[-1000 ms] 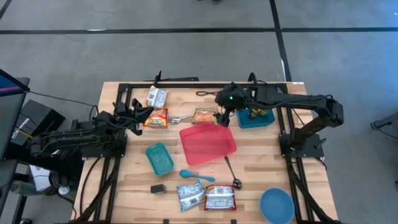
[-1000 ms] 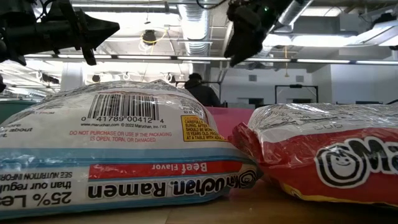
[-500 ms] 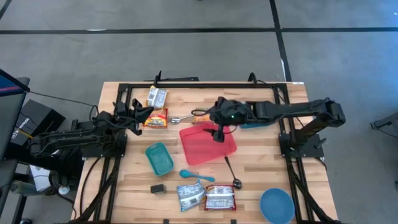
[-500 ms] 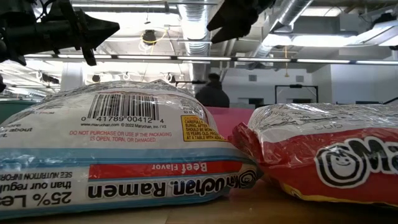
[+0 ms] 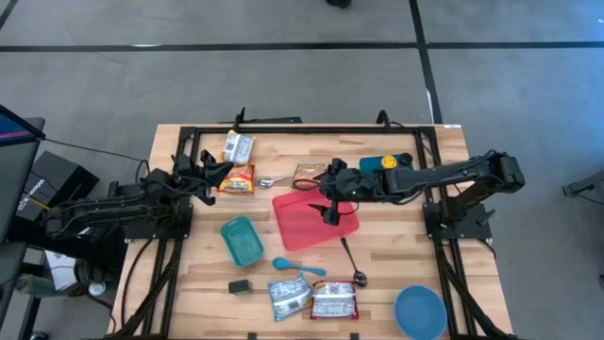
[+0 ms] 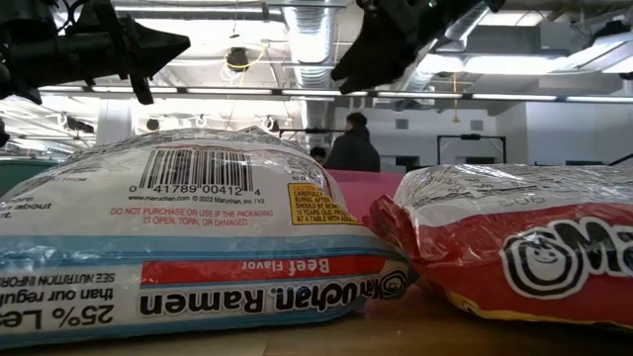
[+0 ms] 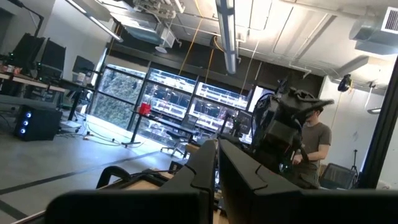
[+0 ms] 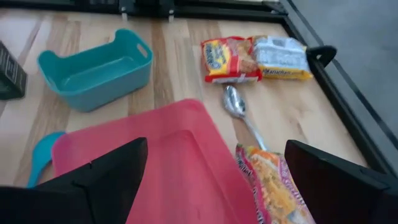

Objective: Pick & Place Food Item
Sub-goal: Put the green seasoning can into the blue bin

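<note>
My right gripper (image 5: 330,210) hangs open above the red tray (image 5: 307,227), touching nothing. In its wrist view the fingers (image 8: 93,186) stand wide apart over the tray (image 8: 155,155), with an orange ramen packet (image 8: 277,186) beside the tray's far edge. A red-yellow packet (image 5: 236,179) and a white packet (image 5: 238,146) lie flat at the far left. Two more packets (image 5: 289,296) (image 5: 334,300) lie near the front edge. My left gripper (image 5: 222,170) waits shut at the left, raised above the table.
A teal bin (image 5: 243,240) and a blue spoon (image 5: 297,267) lie left of and below the tray. There are metal spoons (image 5: 351,260) (image 5: 274,180), a black box (image 5: 240,285), a blue bowl (image 5: 420,312) at the near right and a teal container (image 5: 387,162) at the far right. A person stands behind the table (image 6: 354,148).
My right gripper has swung from beside the teal container at the far right toward the table's near edge and down, tipping forward, and now hangs over the red tray's right part. It has stayed open. Nothing on the table has moved.
</note>
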Controlling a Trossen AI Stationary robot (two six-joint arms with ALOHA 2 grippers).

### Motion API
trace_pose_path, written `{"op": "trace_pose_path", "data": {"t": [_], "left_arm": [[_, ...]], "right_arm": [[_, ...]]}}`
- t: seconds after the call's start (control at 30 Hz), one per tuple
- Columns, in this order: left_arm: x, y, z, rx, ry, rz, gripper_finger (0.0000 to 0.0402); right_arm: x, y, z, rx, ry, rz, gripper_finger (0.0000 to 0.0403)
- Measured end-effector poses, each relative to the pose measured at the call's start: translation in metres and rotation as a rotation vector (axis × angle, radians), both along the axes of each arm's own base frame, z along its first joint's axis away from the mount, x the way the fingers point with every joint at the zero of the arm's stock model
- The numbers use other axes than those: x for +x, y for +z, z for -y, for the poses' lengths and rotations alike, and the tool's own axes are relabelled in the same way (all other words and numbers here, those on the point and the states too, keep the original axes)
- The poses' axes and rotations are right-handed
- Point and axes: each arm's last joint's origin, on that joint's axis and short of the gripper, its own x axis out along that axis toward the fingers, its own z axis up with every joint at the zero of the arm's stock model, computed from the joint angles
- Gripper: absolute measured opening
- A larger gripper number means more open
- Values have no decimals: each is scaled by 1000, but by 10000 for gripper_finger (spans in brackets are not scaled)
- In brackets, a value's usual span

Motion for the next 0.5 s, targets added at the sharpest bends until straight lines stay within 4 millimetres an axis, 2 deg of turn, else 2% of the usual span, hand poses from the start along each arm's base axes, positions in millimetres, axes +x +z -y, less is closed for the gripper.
{"op": "trace_pose_path", "data": {"t": [0.2, 0.4, 0.5], "left_arm": [[1, 0, 2, 27, -70, -9, 12], [1, 0, 4, 45, -117, -15, 12], [1, 0, 4, 55, -142, -19, 12]], "right_arm": [[-2, -9, -2, 4, -4, 6, 360], [-5, -21, 0, -11, -28, 8, 307], [-5, -21, 1, -30, -53, 13, 280]]}}
